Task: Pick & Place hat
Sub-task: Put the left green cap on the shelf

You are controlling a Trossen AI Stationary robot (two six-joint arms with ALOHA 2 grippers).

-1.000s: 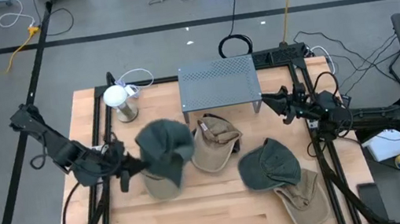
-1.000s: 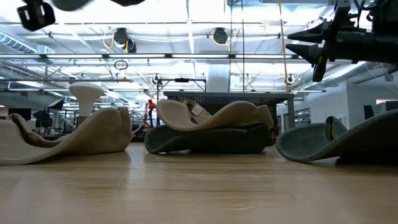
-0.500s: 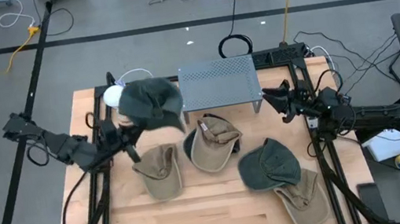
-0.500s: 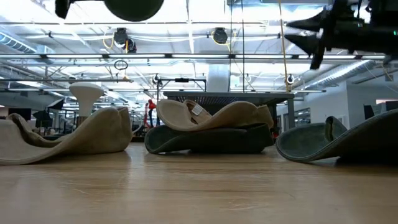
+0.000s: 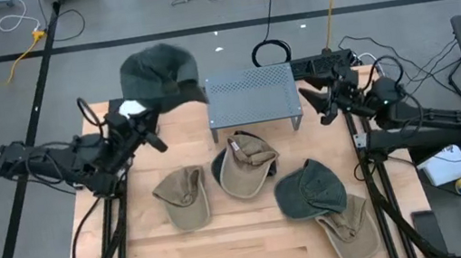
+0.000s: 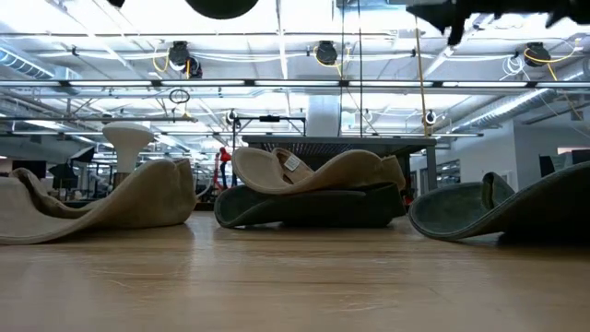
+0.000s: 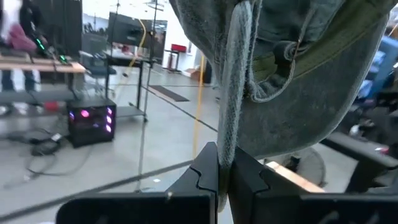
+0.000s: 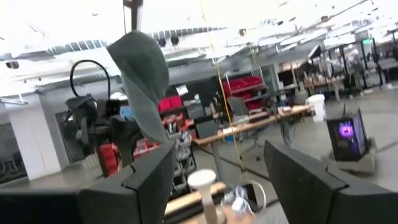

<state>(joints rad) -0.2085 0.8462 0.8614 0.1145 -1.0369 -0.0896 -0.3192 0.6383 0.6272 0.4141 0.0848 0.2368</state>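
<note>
A dark green hat hangs high over the table's far left part, above a white stand. My left gripper is shut on it, and the low view shows only the hat's underside at the top edge. My right gripper stands open in the air by the right end of the grey metal rack, with nothing between its fingers. The right wrist view looks across at the raised hat. My left gripper pinches a fold of the hat's cloth between its two shut fingers, at the hat's edge. The fingers come in about level from the table's left side. The hat is lifted clear and spreads out beyond the fingertips, its inside band showing.
On the table lie a tan hat, a tan hat on a dark one, a dark green hat and another tan hat near the front right. The rack stands at the far middle. Cables lie on the floor beyond.
My left gripper has carried the dark green hat up and toward the table's far edge, away from the tan hat it hung over, and has turned toward level. The hat now sits above the white stand. My right gripper has risen.
</note>
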